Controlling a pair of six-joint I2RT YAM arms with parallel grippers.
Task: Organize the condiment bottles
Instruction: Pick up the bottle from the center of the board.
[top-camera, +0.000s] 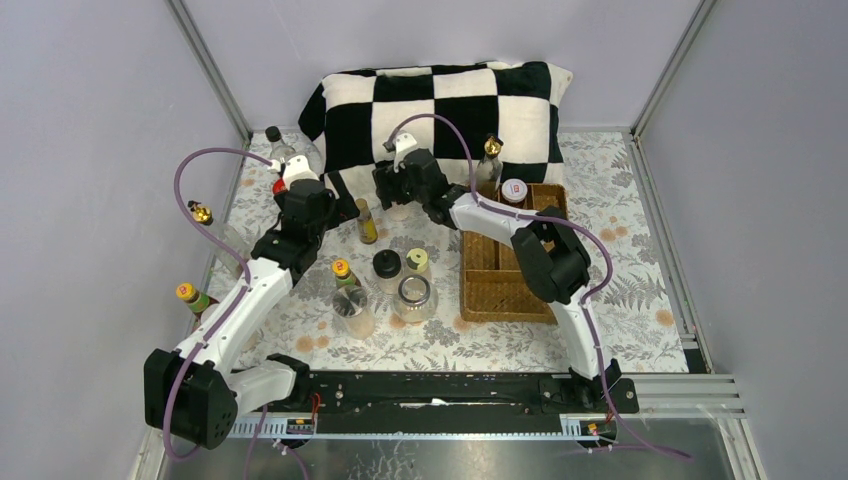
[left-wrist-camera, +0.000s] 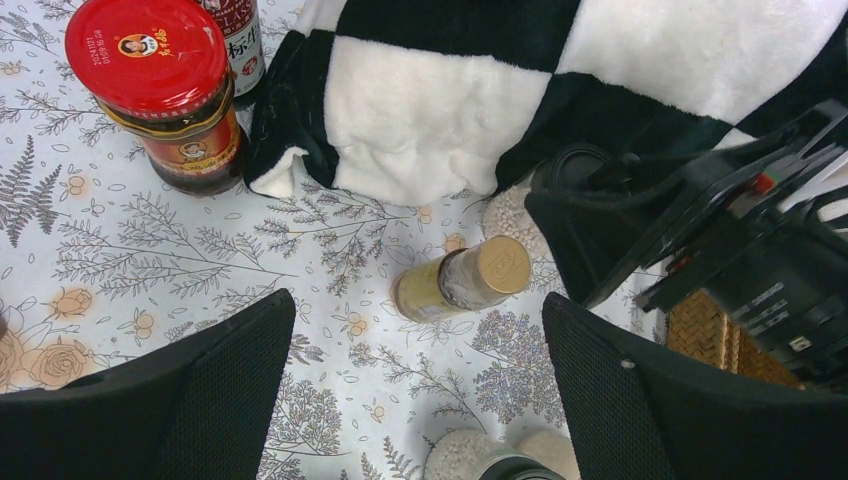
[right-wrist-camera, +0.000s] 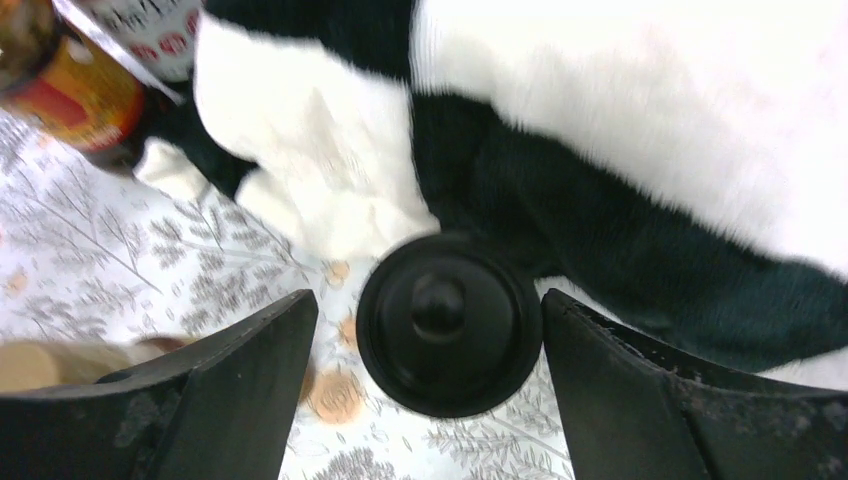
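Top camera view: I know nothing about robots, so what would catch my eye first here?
Probably the big black-and-white checkered pillow propped at the back of the flowery table. Both robot arms reach toward it, and the right gripper hangs open with its jaws either side of a round black cap at the pillow's edge. Small condiment bottles stand scattered mid-table, left of a wicker tray.

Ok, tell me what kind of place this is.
Likely a lab booth staged as a kitchen table: plain walls, robot arms on a rail, flowered tablecloth with condiment bottles.
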